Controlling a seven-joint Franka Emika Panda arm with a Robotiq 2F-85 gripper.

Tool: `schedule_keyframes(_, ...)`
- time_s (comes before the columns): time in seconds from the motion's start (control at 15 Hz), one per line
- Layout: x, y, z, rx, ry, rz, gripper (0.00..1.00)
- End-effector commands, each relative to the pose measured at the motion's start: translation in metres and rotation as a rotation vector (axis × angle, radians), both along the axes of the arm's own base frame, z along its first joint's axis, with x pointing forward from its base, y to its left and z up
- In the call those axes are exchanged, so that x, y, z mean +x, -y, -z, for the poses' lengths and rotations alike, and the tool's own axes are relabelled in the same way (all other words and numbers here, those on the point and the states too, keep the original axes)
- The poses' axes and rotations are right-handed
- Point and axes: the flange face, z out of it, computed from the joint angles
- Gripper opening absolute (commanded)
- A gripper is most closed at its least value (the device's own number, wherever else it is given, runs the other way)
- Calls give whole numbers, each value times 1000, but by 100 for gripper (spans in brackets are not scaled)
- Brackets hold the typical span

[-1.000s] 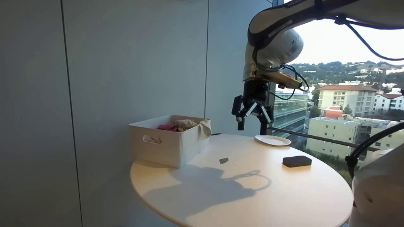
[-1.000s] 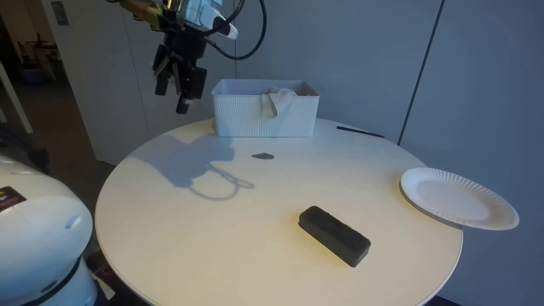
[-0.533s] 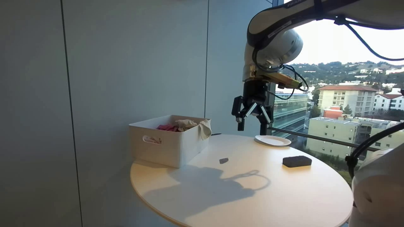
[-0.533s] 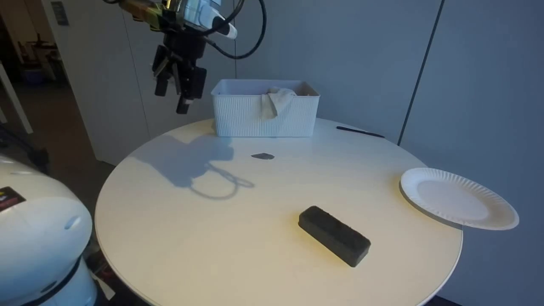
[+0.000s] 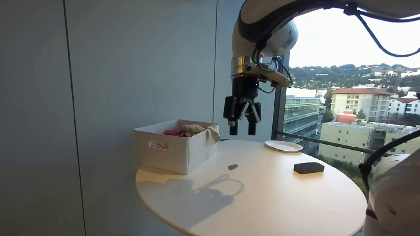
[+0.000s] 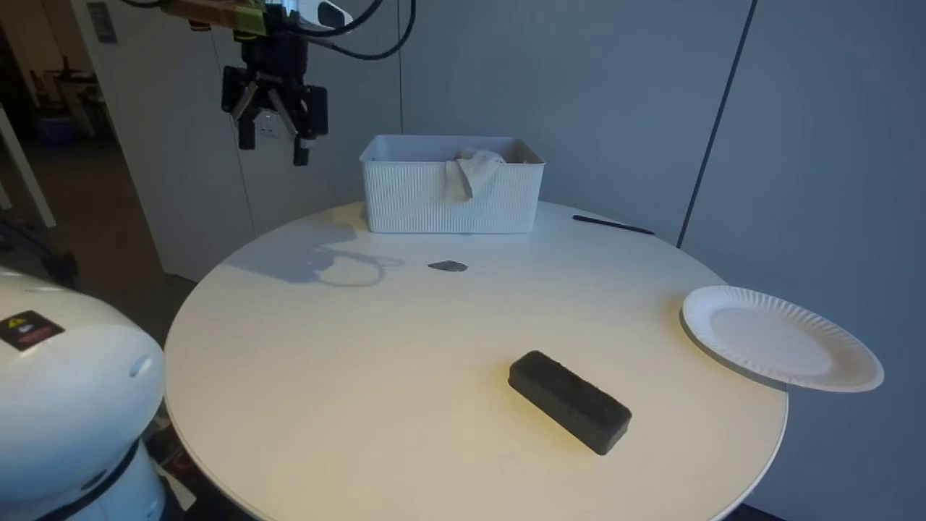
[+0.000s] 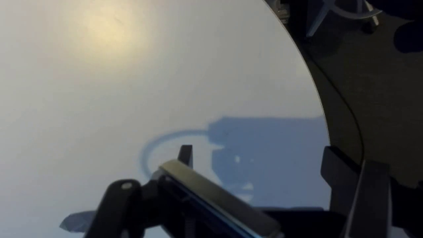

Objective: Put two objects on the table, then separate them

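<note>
Hanging well above the round table (image 5: 279, 203), the gripper (image 5: 242, 130) points downward with its jaws wide apart. Inside the white box (image 5: 164, 160), the pink-red cloth (image 5: 174, 132) lies just beside the brownish bundle (image 5: 193, 129); a pale cloth (image 6: 474, 175) drapes over the box's side, and whether it belongs to the bundle I cannot tell. Elsewhere on the table: black stick (image 6: 613, 224), grey scrap (image 6: 448, 266), black block (image 6: 569, 401), paper plate (image 6: 768, 340) jutting past the edge
</note>
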Motion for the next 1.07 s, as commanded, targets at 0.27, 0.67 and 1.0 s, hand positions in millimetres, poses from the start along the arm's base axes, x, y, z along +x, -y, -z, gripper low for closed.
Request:
schedule_keyframes(0.27, 129, -64, -41, -160, 306, -274, 100)
schedule_keyframes(0.67, 134, -61, -46, -33, 307, -230, 100)
schedule_keyframes(1.0, 133, -57, -52, -10, 284, -223, 100)
